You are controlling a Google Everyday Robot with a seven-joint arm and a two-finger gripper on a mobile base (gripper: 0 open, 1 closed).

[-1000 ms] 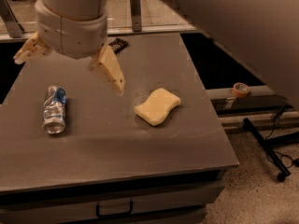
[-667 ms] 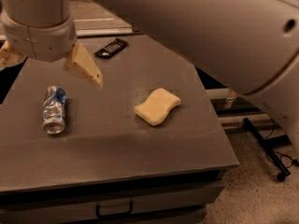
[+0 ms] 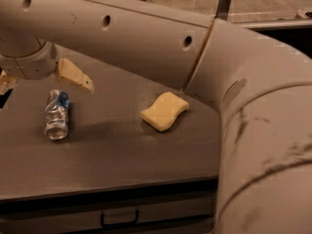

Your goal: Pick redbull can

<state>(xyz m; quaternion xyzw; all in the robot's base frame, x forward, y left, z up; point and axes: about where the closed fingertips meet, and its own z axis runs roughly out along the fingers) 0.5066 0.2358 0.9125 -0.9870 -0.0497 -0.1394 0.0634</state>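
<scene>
The redbull can lies on its side on the grey table at the left, silver and crinkled with blue patches, its open end toward the front. My gripper hangs just above and behind the can's far end. It is open, with one tan finger to the can's right and the other finger at the left edge of the view. It holds nothing. My arm crosses the whole top of the view.
A pale yellow wavy sponge lies on the table's middle, right of the can. My arm's thick lower link fills the right side. A drawer handle shows under the table's front edge.
My gripper has moved left and down toward the can, and its fingers are now just above and behind the can's far end. The arm has swung across the view and hides the black bar at the back.
</scene>
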